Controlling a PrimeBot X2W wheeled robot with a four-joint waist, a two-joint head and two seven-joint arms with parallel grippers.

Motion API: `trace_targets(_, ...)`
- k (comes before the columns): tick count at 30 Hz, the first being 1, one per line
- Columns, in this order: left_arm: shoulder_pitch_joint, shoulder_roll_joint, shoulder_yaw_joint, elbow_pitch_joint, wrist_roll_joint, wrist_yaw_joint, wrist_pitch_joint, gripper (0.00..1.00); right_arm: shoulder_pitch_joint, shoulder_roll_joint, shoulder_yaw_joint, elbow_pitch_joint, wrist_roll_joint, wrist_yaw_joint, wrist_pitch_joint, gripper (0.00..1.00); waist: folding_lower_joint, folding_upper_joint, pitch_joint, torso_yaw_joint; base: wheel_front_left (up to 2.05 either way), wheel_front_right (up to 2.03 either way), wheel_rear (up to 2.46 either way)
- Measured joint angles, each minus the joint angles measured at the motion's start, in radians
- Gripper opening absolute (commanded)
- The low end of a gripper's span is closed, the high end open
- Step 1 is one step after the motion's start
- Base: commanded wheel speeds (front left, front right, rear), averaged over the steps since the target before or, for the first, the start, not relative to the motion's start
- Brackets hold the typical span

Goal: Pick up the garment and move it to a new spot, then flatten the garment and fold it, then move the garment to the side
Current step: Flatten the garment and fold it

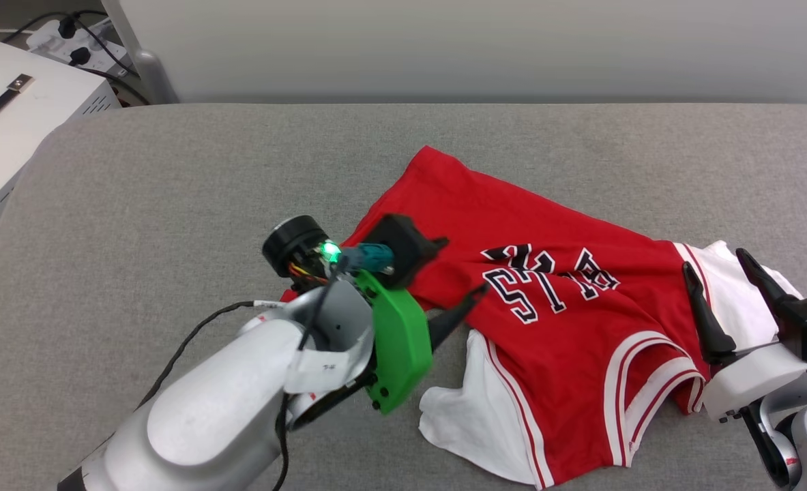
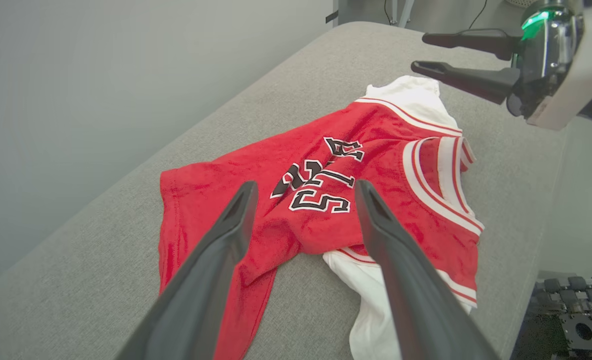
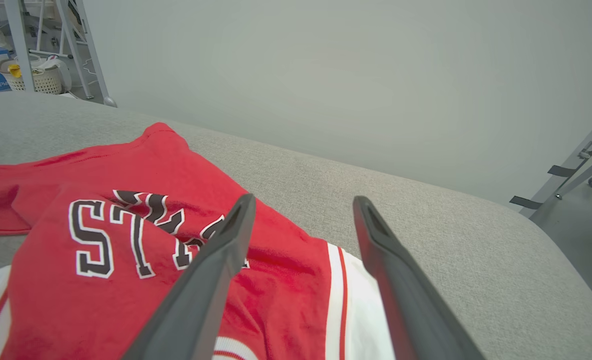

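The crumpled red jersey (image 1: 567,327) lies on the grey table (image 1: 171,191), with the left claw (image 2: 303,187) wide and empty over its left edge and the right claw (image 1: 713,260) wide and empty by its white sleeve.

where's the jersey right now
In the head view the garment lies rumpled on the grey cushion, right of centre, between the left gripper and the right gripper.
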Motion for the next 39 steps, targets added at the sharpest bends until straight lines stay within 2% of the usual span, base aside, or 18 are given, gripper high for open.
trace_targets(5,-0.077,0.012,-0.166,-0.002,-0.059,0.0,0.133,1.0,0.009,0.015,-0.004,-0.01,-0.012,0.0,0.004,1.0,0.0,0.0,0.022,-0.009,0.0,0.0,0.0)
trace_targets(14,-0.137,-0.005,-0.39,0.047,-0.126,0.0,0.24,1.0,0.011,0.025,-0.017,-0.022,-0.016,0.0,0.015,1.0,0.0,0.0,0.074,-0.026,0.0,0.0,0.0)
trace_targets(20,-0.158,-0.006,-0.429,0.128,-0.1,0.0,0.275,1.0,0.001,0.032,-0.015,-0.025,-0.02,0.0,0.022,1.0,0.0,0.0,0.119,-0.042,0.0,0.0,0.0)
trace_targets(25,-0.143,-0.016,-0.431,0.169,-0.051,0.0,0.352,1.0,-0.032,0.039,-0.011,-0.021,-0.022,0.0,0.021,1.0,0.0,0.0,0.163,-0.056,0.0,0.0,0.0)
trace_targets(30,-0.115,-0.016,-0.415,0.179,-0.037,0.0,0.387,1.0,-0.045,0.051,-0.01,-0.008,-0.03,0.0,0.018,1.0,0.0,0.0,0.197,-0.071,0.0,0.0,0.0)
trace_targets(31,-0.115,-0.016,-0.412,0.18,-0.031,0.0,0.387,0.61,-0.048,0.052,-0.01,-0.006,-0.03,0.0,0.013,1.0,0.0,0.0,0.201,-0.073,0.0,0.0,0.0)
trace_targets(32,-0.115,-0.016,-0.411,0.18,-0.029,0.0,0.385,0.27,-0.048,0.053,-0.01,-0.002,-0.031,0.0,0.012,1.0,0.0,0.0,0.205,-0.076,0.0,0.0,0.0)
trace_targets(33,-0.115,-0.016,-0.409,0.183,-0.026,0.0,0.374,0.06,-0.048,0.055,-0.011,0.002,-0.035,0.0,0.011,1.0,0.0,0.0,0.207,-0.077,0.0,0.0,0.0)
trace_targets(34,-0.115,-0.017,-0.408,0.186,-0.026,0.0,0.368,0.0,-0.048,0.056,-0.012,0.006,-0.037,0.0,0.011,1.0,0.0,0.0,0.208,-0.076,0.0,0.0,0.0)
trace_targets(39,-0.116,-0.029,-0.415,0.216,-0.032,0.0,0.291,0.0,-0.047,0.059,-0.015,0.027,-0.042,0.0,0.004,1.0,0.0,0.0,0.189,-0.067,0.0,0.0,0.0)
